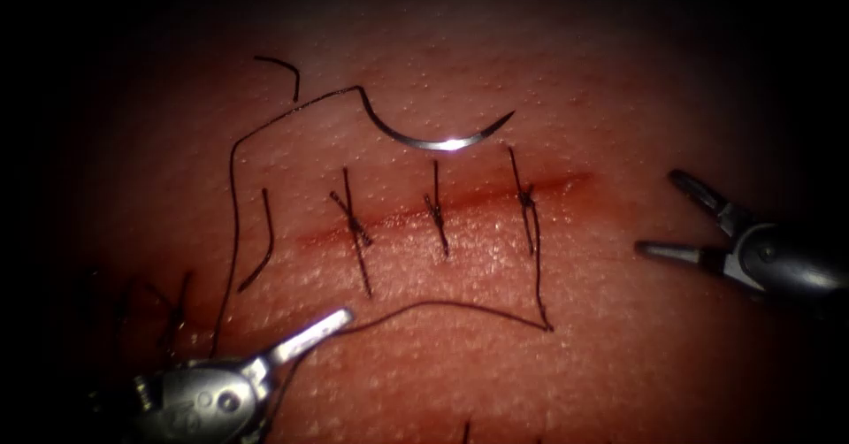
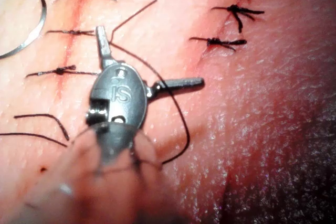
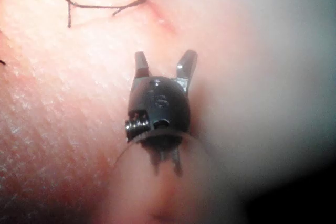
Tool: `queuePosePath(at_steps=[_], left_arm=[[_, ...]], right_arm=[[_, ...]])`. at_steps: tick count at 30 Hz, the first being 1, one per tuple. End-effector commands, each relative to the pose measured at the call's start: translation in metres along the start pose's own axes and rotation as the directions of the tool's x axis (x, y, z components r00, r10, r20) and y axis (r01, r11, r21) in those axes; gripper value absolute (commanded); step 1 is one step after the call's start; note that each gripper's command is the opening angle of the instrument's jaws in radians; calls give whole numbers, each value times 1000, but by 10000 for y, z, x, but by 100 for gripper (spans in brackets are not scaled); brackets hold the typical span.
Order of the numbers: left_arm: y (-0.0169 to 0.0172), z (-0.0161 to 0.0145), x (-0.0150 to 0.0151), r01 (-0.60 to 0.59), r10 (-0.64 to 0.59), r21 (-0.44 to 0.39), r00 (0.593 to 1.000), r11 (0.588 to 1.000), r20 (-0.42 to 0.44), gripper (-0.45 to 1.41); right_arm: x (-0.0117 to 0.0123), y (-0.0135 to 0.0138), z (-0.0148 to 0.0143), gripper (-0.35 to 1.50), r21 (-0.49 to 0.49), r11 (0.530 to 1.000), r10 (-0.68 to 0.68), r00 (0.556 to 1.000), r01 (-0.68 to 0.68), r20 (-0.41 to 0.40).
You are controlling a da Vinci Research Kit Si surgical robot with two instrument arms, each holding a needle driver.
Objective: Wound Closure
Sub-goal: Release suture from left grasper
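The curved needle [image 1: 439, 141] [image 2: 32, 31] lies flat on the tissue [image 1: 619, 338] beyond the cut [image 1: 566, 181], free of both tools and not in the tissue. Its thread [image 1: 234, 196] runs left from the blunt end, then down toward my left tool [image 1: 305, 345] [image 2: 151, 55] at the lower left. That tool's jaws stand wide open with nothing held; thread lies under and beside them. Another strand [image 1: 451, 303] leads from a loose end by the rightmost stitch's tail back toward the left tool. My right tool [image 1: 656, 212] [image 3: 164, 56] hovers open and empty off the cut's right end.
Three knotted stitches cross the cut, with red fluid along it. Loose cut thread ends [image 1: 283, 68] lie at the upper left and beside the leftmost stitch [image 1: 354, 223]. An older row of stitches [image 1: 177, 311] [image 2: 231, 11] sits at the lower left.
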Motion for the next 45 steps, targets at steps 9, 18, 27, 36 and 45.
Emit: queuePosePath(at_steps=[9,18,27,36,45], left_arm=[[-25,-19,-70,22,-25,26,995,999,98,103],[-26,-37,-149,46,-47,13,958,999,283,101],[-31,-66,-131,20,-38,59,948,998,317,103],[-48,-56,-5,-131,107,128,978,983,179,89],[-79,-7,65,-142,128,217,989,966,76,76]], right_arm=[[3,-4,4,120,5,1000,1,1000,-1,3],[25,-8,-10,111,29,999,-13,1000,13,9],[45,-11,-21,106,39,999,-18,1000,17,9],[43,-7,-22,106,42,999,-18,1000,18,8],[42,-7,-23,106,44,999,-24,1000,24,8]])
